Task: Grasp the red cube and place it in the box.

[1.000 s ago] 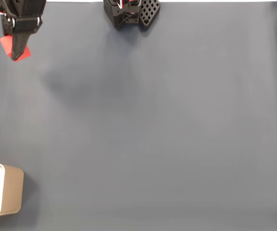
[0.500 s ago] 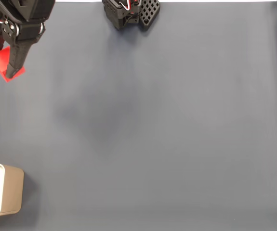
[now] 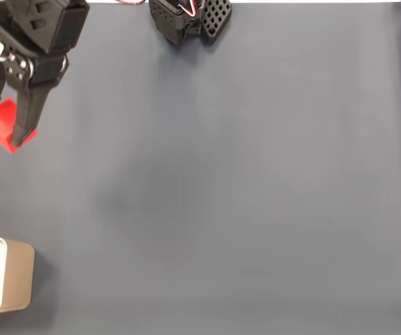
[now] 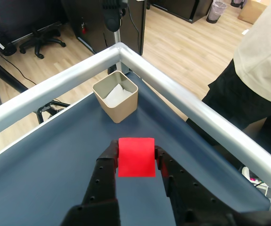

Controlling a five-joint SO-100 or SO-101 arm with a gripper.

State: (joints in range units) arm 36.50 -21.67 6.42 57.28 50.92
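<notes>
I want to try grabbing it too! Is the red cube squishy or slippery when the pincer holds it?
Probably stiff: the cube keeps flat faces and sharp corners between the pincer fingers. Likely not slippery, since its faces look matte and it sits held. It shouldn't roll, having flat sides, and seems light for its small size.

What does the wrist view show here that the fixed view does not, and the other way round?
Wrist view alone: the metal rail around the table's corner, the wooden floor, an office chair, a standing person, and the box's white inside from above.
Fixed view alone: the arm's black base at the top edge and the wide bare stretch of the dark blue table.
Both: the gripper shut on the red cube, and the tan box, which the fixed view cuts off at its lower left.
</notes>
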